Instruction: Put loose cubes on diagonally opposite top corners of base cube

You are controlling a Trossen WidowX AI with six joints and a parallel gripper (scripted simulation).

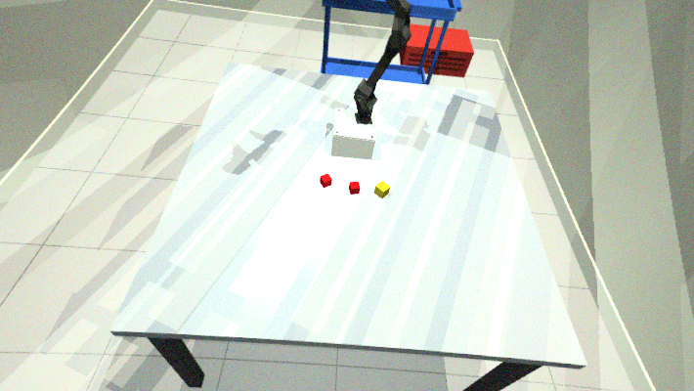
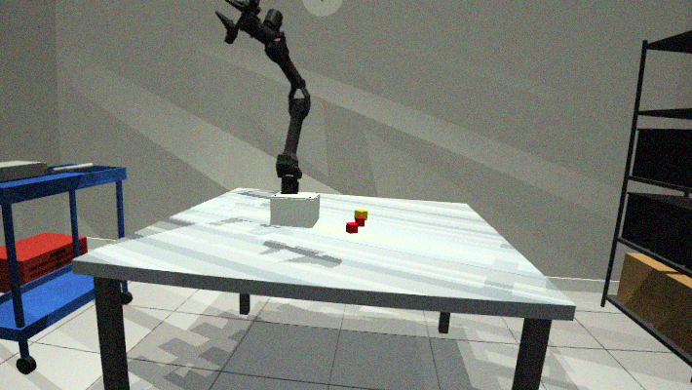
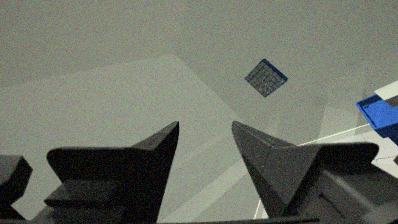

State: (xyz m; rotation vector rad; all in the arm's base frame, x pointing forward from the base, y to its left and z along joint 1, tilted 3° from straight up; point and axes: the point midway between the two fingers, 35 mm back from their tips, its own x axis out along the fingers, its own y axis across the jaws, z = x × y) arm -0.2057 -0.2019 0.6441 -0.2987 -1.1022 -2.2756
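The yellow base cube [image 1: 382, 190] [image 2: 361, 214] stands on the table and looks a little larger than the red ones. One loose red cube [image 1: 354, 188] [image 2: 360, 222] is beside it, apart from it in the top view, and partly overlaps it in the exterior view. The other loose red cube [image 1: 325, 181] [image 2: 352, 227] stands farther left in the top view. Nothing is on top of the yellow cube. My gripper [image 2: 221, 6] [image 3: 205, 125] is open and empty, raised high above the table and far from the cubes. It is out of view in the top view.
The arm stands on a white box [image 1: 354, 148] [image 2: 293, 211] on the table [image 1: 415, 293] [image 2: 414, 273], near the cubes. A blue cart [image 1: 391, 11] [image 2: 63, 179] is behind the arm's side of the table. A dark shelf [image 2: 637, 122] stands beyond the table at right in the exterior view.
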